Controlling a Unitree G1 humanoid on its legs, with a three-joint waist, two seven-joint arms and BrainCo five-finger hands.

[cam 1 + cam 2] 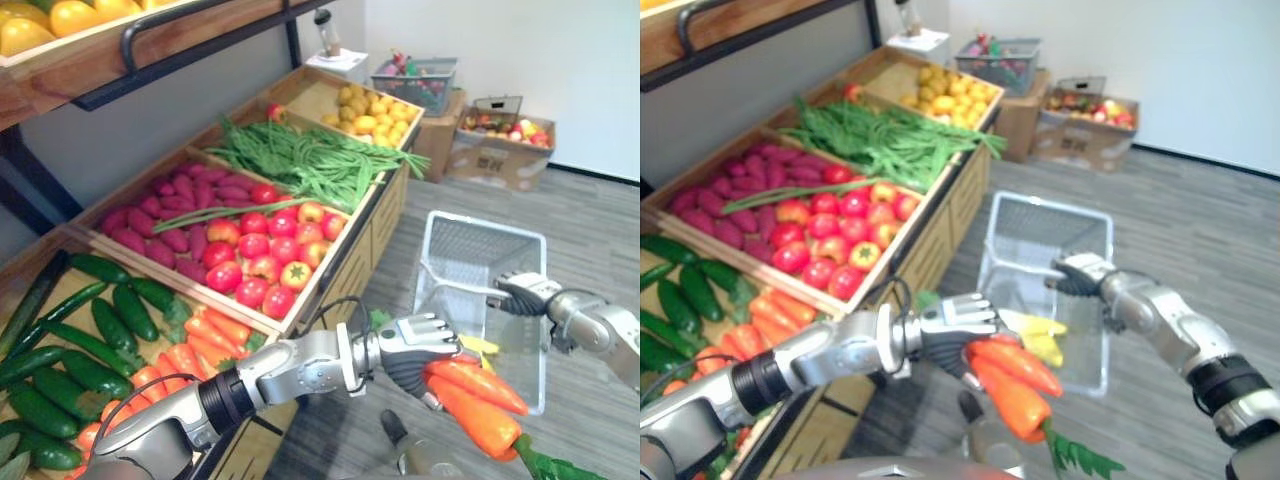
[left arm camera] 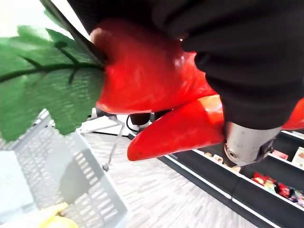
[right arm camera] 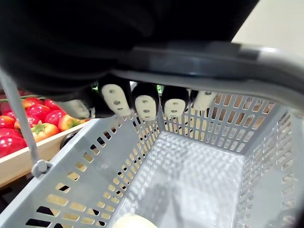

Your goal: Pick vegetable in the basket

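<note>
Grey basket [image 1: 438,268] holding yellow produce [image 1: 1036,336], carrots [image 1: 480,400] nearby

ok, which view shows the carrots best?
Right eye view: both carrots whole, leaves too, in the left hand by the basket that the right hand holds. Left eye view cuts off the leaves. Left wrist view: very close, parts of both and one leaf.

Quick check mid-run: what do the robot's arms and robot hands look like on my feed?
Both arms, left arm and right arm, are smooth silver-grey tubes broken by black bands. The left robot hand and right robot hand each have a dark ribbed cover on the palm and thumb side, silver fingers, and dark fingertips with pale oval pads.
</note>
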